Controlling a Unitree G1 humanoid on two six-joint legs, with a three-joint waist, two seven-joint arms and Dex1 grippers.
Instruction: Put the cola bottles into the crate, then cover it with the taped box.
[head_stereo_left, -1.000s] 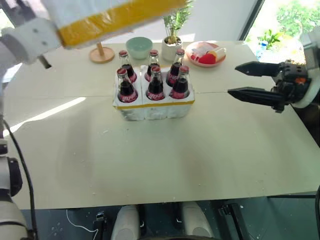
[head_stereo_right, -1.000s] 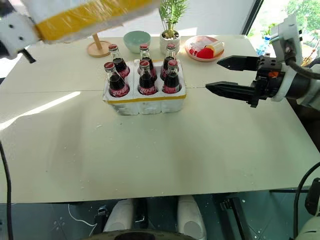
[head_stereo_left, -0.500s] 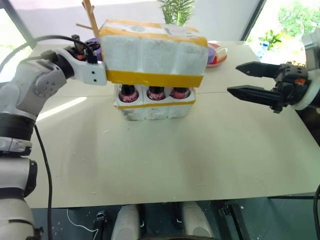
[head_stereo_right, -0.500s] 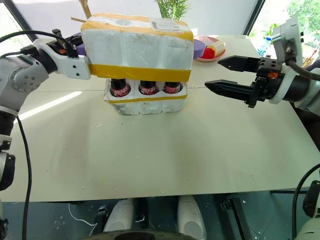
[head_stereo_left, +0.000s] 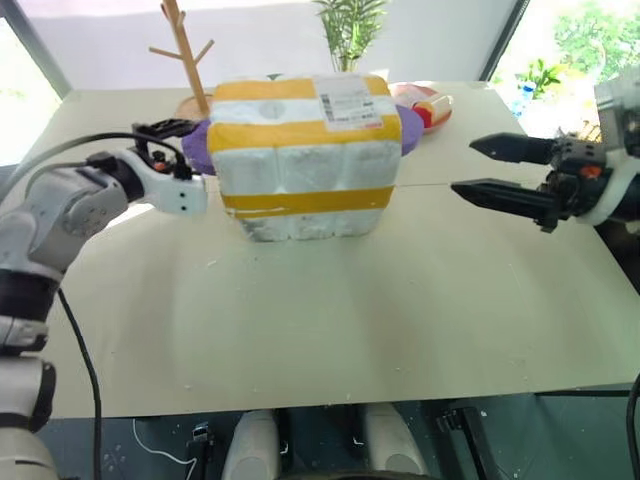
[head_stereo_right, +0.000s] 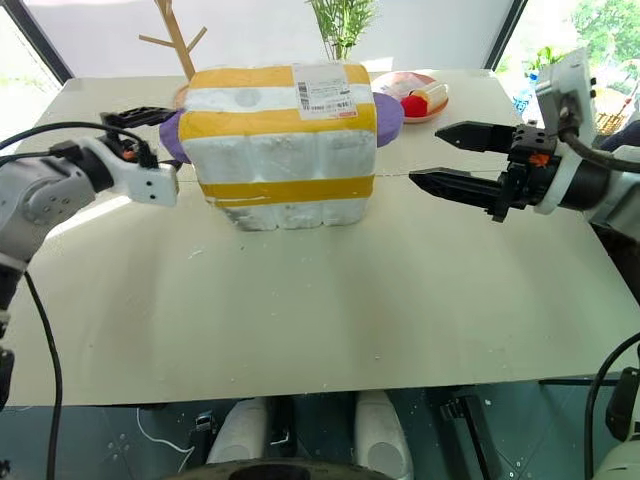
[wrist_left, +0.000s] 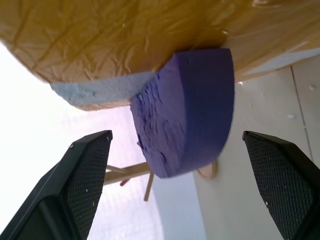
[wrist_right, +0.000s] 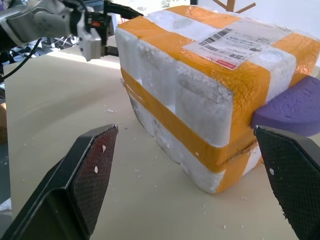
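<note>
The taped box (head_stereo_left: 305, 150), white styrofoam with yellow bands and a shipping label, stands on the table over the crate (head_stereo_left: 300, 225). Only the crate's low wall and thin yellow band show beneath it. The cola bottles are hidden under the box. A purple foam handle (wrist_left: 190, 110) sticks out of the box's left side. My left gripper (wrist_left: 175, 137) is open, one finger on each side of that handle without touching it. My right gripper (head_stereo_left: 465, 166) hangs open to the right of the box, apart from it, facing a second purple handle (wrist_right: 295, 105).
Behind the box are a wooden peg stand (head_stereo_left: 185, 40), a potted plant (head_stereo_left: 350, 30) and a pink plate (head_stereo_left: 432, 108) with food. The beige table (head_stereo_left: 350, 320) stretches wide in front of the box.
The taped box came down over the crate and bottles and now rests on it. My left gripper sank with it and opened off the purple handle. The right gripper stayed put.
</note>
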